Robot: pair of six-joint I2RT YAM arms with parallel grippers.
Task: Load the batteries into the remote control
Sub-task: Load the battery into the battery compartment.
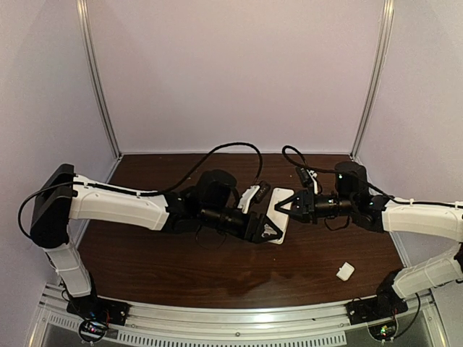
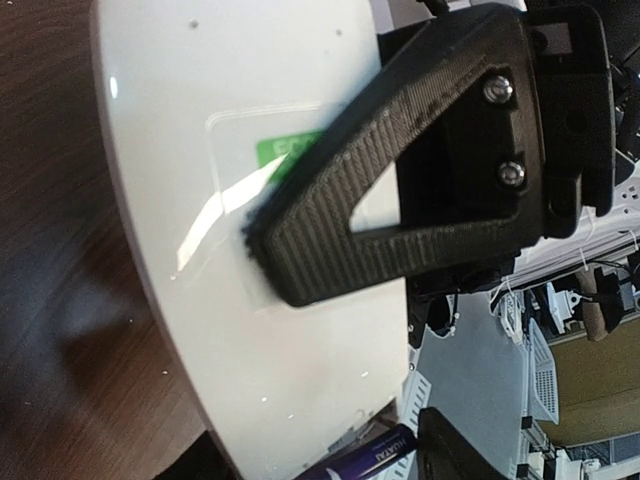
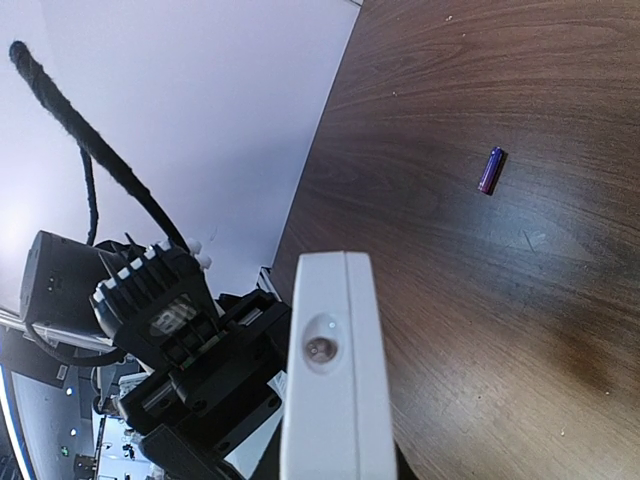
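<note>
One battery (image 3: 490, 170) lies loose on the surface (image 3: 520, 320), well apart from the remote control (image 1: 281, 210), which is held up off the surface between your two hands with its plain white back showing. Another purple battery (image 2: 375, 462) shows at the remote's lower edge in the left wrist view; you cannot tell from here whether it is seated in the compartment or merely beside it. Your left hand (image 1: 265, 231) has one finger (image 2: 330, 220) laid across the white back, with the other finger apart below it, and the pictures do not settle whether it clamps the remote. Your right hand (image 1: 295, 206) is at the remote's right-hand edge, and it grips the remote there. The step looks like steadying the remote for loading, so hold the back level and facing up. When you fetch the loose cell, pinch it across its middle, since it is slim and round and will likely roll. Leave the small white cover (image 1: 345, 271) until both cells are in.
</note>
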